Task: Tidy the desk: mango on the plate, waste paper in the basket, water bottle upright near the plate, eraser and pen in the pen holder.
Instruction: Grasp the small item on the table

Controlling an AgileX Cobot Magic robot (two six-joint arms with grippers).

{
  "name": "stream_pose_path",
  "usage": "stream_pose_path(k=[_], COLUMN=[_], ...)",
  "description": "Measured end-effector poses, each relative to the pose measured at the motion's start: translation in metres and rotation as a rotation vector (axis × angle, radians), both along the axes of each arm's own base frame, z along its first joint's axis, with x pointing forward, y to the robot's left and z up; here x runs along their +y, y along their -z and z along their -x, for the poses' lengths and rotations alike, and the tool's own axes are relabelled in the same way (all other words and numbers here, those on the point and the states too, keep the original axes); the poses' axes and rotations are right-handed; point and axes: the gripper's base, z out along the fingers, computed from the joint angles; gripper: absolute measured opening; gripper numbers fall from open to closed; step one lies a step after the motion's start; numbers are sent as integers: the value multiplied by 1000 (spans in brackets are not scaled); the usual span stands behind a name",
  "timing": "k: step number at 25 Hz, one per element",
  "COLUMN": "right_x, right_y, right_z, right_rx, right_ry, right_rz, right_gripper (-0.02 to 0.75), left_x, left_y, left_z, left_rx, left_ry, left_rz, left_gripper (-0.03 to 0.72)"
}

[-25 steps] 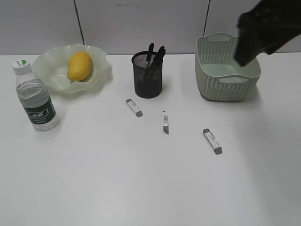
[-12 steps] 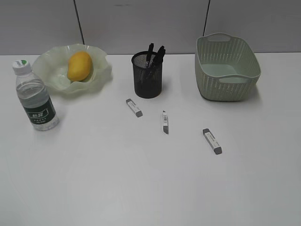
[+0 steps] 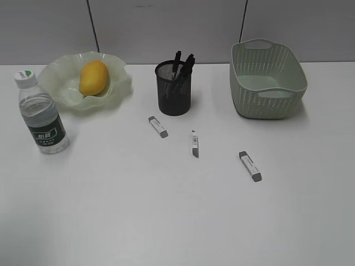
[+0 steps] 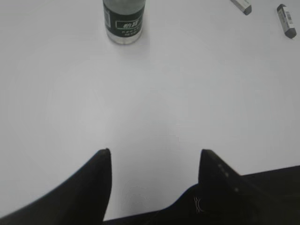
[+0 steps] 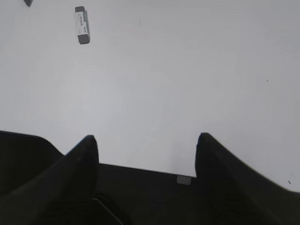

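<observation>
The mango [image 3: 93, 76] lies in the ruffled green plate [image 3: 61, 91] at the back left of the desk [image 3: 166, 216]. Just in front of the plate, the water bottle [image 3: 41, 119] [image 4: 123, 21] stands upright. Pens [image 3: 183, 64] stick out of the black mesh pen holder [image 3: 175, 91]. Three erasers [image 3: 158, 126] [image 3: 194, 143] [image 3: 250, 165] lie flat on the desk in front of it. The basket [image 3: 266, 77] stands at the back right; the waste paper is out of view. My left gripper [image 4: 154, 152] and right gripper [image 5: 146, 138] both hang open and empty over bare desk, outside the exterior view.
The left wrist view catches two erasers [image 4: 241, 4] [image 4: 285, 18] at its top right edge. One eraser [image 5: 82, 24] lies at the top left of the right wrist view. A grey wall runs behind the desk.
A second ago the right arm hung over the basket at the upper right of the exterior view; it has since pulled out of that view. The objects on the desk have not moved.
</observation>
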Motion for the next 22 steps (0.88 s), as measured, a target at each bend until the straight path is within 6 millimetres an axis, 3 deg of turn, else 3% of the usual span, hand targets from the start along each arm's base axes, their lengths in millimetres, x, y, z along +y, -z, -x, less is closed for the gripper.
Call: stream_pose_path(k=[5, 10, 19, 22], right_x=[-3, -5, -5, -5], right_y=[7, 7, 8, 7], right_z=[29, 51, 54, 54], right_rx=[-154, -296, -316, -317], right_ry=[7, 7, 15, 17], right_rz=[-25, -44, -58, -59], right_gripper=[511, 510, 510, 510], left_x=[-15, -41, -95, -113], left_y=[-15, -13, -15, -12], left_z=[-33, -73, -136, -158], left_rx=[38, 107, 133, 106], left_ry=[76, 164, 283, 338], left_rz=[-10, -34, -61, -143], left_gripper=[442, 433, 432, 430])
